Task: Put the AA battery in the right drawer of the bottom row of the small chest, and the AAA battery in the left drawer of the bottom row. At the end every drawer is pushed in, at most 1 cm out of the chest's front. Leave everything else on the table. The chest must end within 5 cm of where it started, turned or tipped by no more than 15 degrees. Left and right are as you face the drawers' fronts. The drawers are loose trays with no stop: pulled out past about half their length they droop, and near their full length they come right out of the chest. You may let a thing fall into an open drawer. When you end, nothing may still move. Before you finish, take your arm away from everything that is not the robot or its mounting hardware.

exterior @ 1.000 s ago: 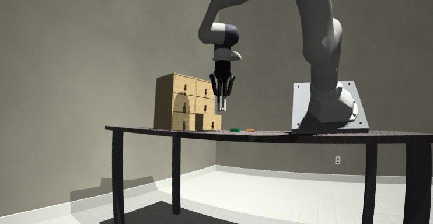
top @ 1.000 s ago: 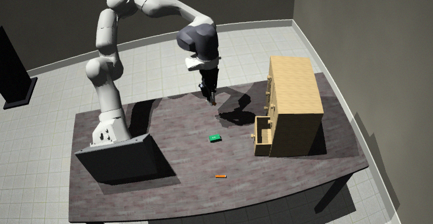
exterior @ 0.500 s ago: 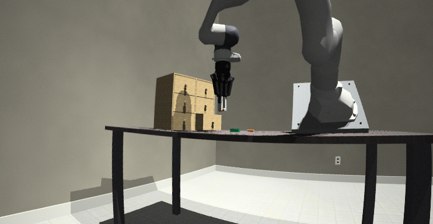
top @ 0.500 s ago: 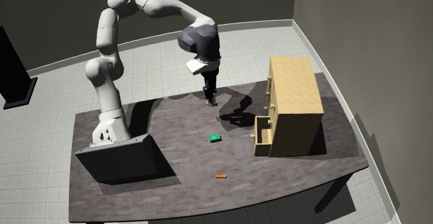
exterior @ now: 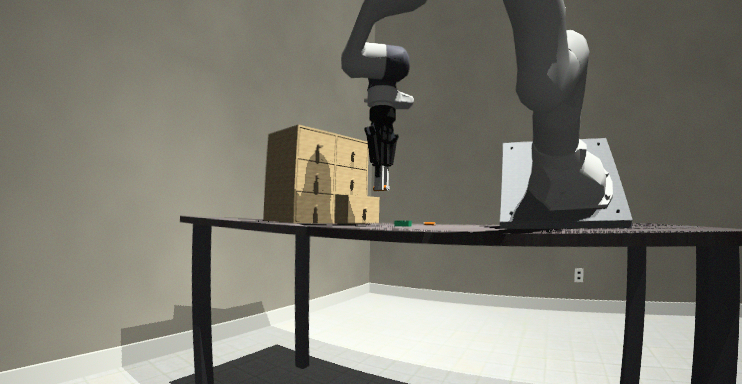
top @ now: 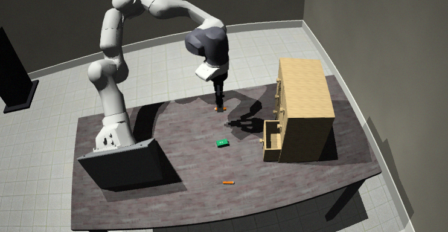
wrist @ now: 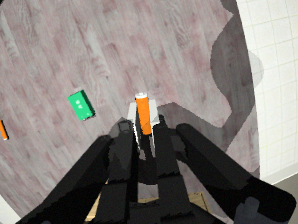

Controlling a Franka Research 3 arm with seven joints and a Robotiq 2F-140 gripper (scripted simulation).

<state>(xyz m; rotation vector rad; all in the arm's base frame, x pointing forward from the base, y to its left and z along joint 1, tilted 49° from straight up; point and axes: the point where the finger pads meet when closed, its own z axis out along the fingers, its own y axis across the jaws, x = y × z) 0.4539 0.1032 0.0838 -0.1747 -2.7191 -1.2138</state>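
My gripper (top: 220, 108) is shut on an orange battery (wrist: 143, 117), the thicker of the two and so seemingly the AA. It holds the battery well above the table, left of the chest; it also shows in the side view (exterior: 381, 184). A thinner orange battery (top: 228, 182), seemingly the AAA, lies on the table near the front edge, and shows in the wrist view (wrist: 3, 129). The small wooden chest (top: 302, 107) stands at the table's right. Its bottom-row right drawer (top: 272, 141) is pulled partly out, seen also in the side view (exterior: 357, 209). The other drawers look pushed in.
A small green block (top: 222, 142) lies on the table between the gripper and the thin battery, seen in the wrist view (wrist: 81, 106). The robot base (top: 119, 154) stands at the table's left. A wall runs close behind the chest.
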